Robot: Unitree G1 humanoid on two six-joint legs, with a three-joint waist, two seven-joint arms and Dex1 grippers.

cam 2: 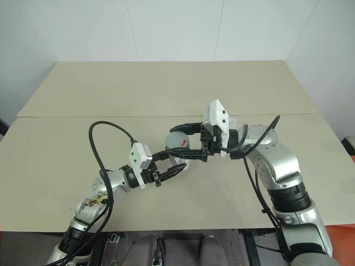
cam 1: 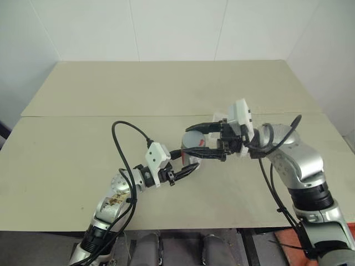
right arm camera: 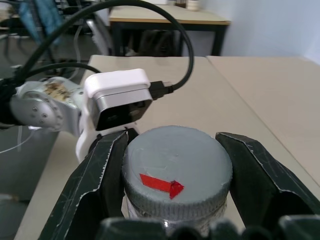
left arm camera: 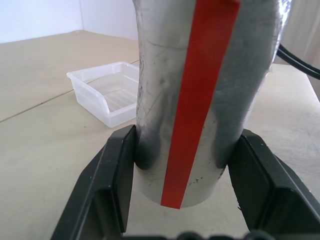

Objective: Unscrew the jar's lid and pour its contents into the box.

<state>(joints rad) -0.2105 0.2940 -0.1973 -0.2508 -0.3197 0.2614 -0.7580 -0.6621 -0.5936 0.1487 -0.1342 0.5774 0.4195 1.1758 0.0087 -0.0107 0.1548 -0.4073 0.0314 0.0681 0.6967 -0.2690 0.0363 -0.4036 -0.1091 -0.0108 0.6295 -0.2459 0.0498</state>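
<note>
The left claw is clenched on the lower body of the jar, holding it upright just above the table, near the middle. From the right, the right claw reaches in level and is clamped on the grey lid, one finger on each side of its ribbed rim. The lid looks to be still seated, so the step in hand is the unscrewing. To do it well, the left grip should stay firm so the jar cannot spin, while the right wrist turns squarely about the jar's axis without tilting it. The box waits on the table just to the right of the jar.
</note>
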